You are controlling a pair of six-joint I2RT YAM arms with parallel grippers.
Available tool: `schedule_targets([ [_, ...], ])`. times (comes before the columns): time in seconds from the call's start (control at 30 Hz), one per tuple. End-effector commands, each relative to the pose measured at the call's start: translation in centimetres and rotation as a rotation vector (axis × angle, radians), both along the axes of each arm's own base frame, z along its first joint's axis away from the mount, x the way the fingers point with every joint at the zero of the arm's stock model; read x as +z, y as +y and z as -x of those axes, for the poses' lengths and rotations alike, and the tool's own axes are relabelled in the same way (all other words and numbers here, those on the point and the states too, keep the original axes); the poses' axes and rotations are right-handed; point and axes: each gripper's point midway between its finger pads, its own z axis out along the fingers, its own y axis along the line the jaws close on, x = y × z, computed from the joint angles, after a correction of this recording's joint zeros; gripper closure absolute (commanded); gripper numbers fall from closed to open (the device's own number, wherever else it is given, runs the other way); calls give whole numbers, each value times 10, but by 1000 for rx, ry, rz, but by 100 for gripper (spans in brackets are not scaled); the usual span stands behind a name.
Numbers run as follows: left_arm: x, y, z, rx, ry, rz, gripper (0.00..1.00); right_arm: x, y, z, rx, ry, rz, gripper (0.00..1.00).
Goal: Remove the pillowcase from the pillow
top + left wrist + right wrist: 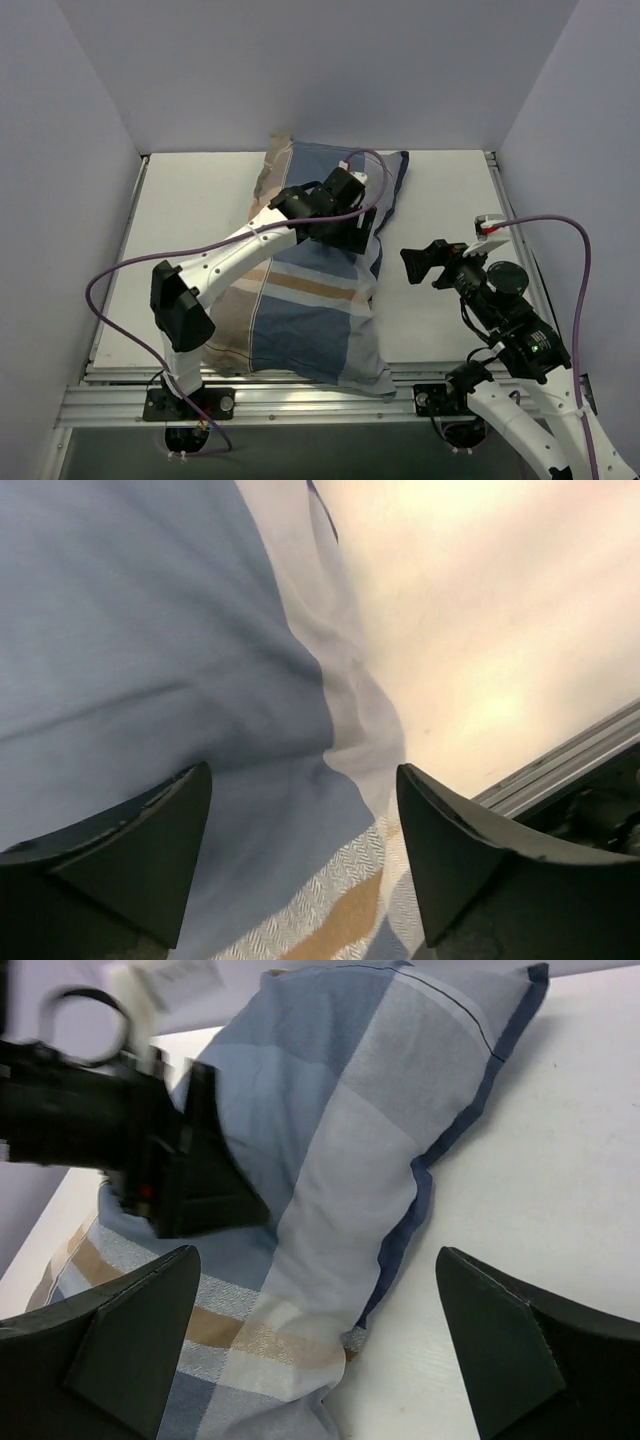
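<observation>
The pillowcase (320,300), blue with pale blocks and tan stripes, lies lengthwise in the middle of the white table (190,210) and bulges as if filled. The pillow is hidden inside it. My left gripper (350,238) is open and points down onto the case's far half near its right edge. In the left wrist view the gripper (300,830) has its jaws wide apart over blue cloth (150,630), holding nothing. My right gripper (420,265) is open and empty above bare table just right of the case. The right wrist view shows the gripper (320,1340), the case (350,1110) and the left gripper (200,1180).
An aluminium rail (300,400) runs along the table's near edge and also shows in the left wrist view (570,760). White walls enclose the table at the back and both sides. Purple cables (130,265) loop over each arm. Bare table (450,200) lies right of the case.
</observation>
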Motion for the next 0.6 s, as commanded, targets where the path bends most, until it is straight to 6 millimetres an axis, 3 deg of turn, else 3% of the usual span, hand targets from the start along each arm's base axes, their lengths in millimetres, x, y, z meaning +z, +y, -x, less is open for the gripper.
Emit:
schedule_targets([
  [0.0,83,26,-13,95,-123,127,16,-1,-9,-14,-94,36,-18,0],
  [0.07,98,38,-18,123,-166,140,9,-5,-19,-20,-177,61,-24,0],
  [0.1,109,53,-25,157,-190,154,9,-12,-20,-24,-195,89,-14,0],
  [0.17,104,75,-35,201,-193,137,9,-14,-19,-30,-213,110,-20,0],
  [0.2,108,87,-38,223,-197,148,9,-20,-14,-36,-205,138,-20,0],
  [0.23,95,108,-48,266,-175,125,9,-21,-9,-38,-193,150,-25,0],
  [0.3,95,128,-54,300,-191,136,12,-26,5,-49,-160,191,-36,0],
  [0.33,88,146,-63,347,-187,124,13,-28,9,-53,-149,207,-40,0],
  [0.37,72,154,-65,354,-166,110,13,-29,14,-58,-144,213,-50,0],
  [0.43,60,175,-70,397,-149,110,14,-40,22,-71,-146,254,-59,0],
  [0.53,12,190,-65,412,-56,110,15,-58,37,-97,-135,290,-87,0],
  [0.57,2,196,-65,427,-40,100,16,-54,40,-99,-117,280,-110,0],
])
